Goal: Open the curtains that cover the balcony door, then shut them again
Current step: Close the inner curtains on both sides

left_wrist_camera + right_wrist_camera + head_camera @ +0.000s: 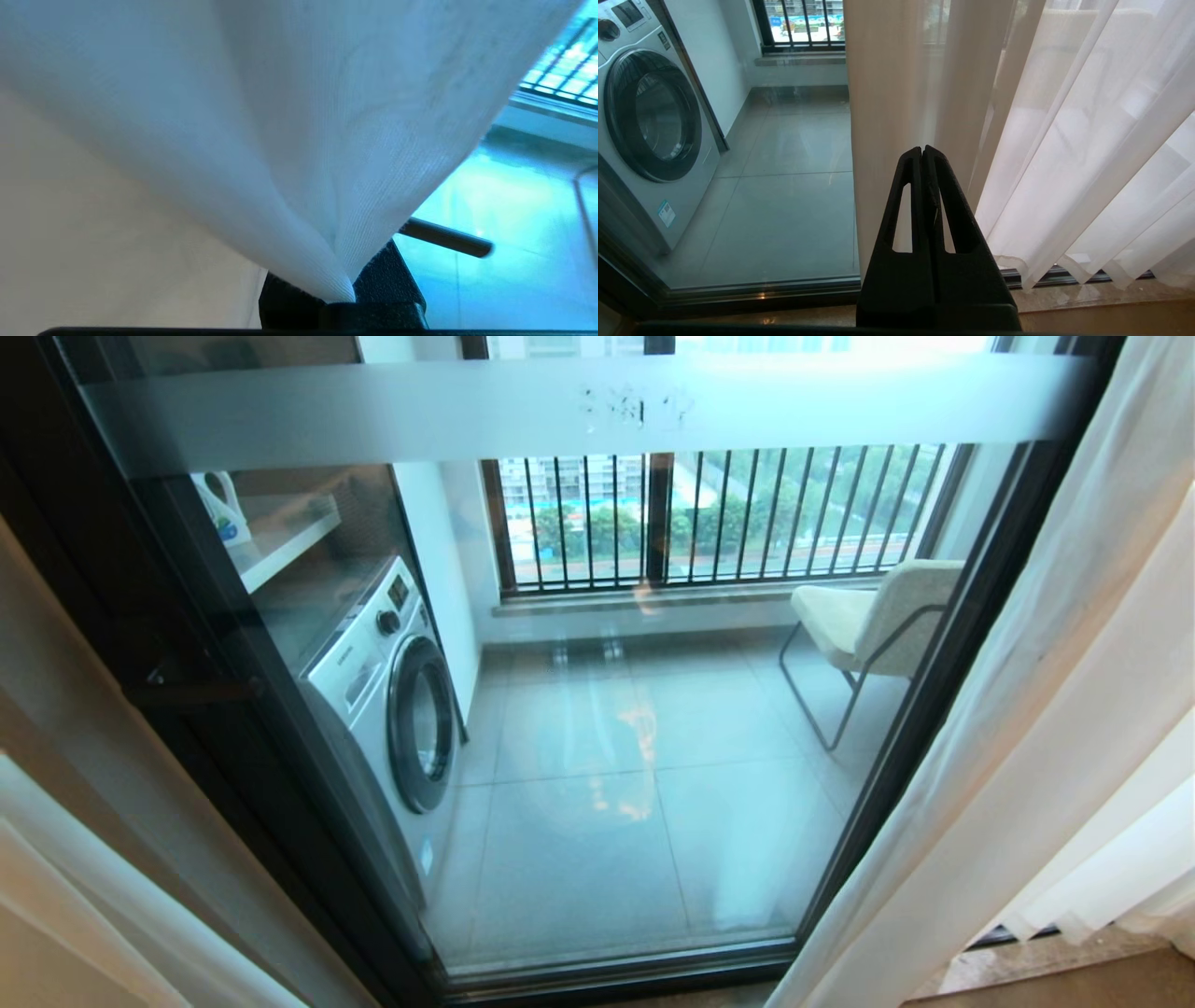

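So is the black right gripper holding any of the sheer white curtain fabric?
No: the right gripper has its fingers pressed together with nothing between them, in front of the sheer white curtain.

Glass door (597, 728) bare between curtains (1027, 709)

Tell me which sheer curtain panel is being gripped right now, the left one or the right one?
The left curtain panel: its fabric is pinched in the shut fingers of the left gripper. The right curtain panel hangs free beside the right gripper, whose fingers are shut on nothing.
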Robot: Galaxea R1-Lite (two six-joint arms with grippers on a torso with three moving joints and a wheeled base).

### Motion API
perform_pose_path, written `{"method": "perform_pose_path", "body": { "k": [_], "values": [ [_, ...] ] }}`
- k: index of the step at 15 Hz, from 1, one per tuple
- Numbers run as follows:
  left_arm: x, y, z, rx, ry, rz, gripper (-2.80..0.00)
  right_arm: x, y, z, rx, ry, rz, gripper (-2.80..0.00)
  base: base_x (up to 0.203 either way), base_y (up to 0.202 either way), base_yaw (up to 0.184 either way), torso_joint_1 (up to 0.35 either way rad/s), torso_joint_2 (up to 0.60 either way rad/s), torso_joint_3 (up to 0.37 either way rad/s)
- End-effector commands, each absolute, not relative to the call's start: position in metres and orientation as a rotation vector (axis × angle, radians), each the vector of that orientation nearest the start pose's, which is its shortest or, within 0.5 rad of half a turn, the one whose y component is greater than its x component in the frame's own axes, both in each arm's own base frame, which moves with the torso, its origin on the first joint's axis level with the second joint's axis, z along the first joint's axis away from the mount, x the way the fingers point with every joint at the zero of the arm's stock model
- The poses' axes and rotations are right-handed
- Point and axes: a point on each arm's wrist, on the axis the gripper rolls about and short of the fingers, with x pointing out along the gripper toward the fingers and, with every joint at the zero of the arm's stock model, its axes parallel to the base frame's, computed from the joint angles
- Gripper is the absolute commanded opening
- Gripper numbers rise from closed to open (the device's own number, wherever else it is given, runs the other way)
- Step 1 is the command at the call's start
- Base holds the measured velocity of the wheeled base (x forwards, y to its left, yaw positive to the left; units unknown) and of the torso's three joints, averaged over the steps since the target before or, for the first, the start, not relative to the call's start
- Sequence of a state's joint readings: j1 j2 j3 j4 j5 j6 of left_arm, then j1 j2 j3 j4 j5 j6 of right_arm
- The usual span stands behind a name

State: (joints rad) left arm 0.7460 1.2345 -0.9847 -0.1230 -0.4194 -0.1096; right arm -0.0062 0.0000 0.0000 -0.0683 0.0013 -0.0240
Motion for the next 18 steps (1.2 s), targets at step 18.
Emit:
{"method": "perform_pose_path", "body": {
  "k": [18],
  "values": [
    [0.17,0.044,0.312,-0.157,0.069,-0.065,-2.8,-0.023,0.0,0.083,-0.025,-0.069,-0.007,-2.8,0.0,0.0,0.0,0.0,0.0,0.0]
  ]
}}
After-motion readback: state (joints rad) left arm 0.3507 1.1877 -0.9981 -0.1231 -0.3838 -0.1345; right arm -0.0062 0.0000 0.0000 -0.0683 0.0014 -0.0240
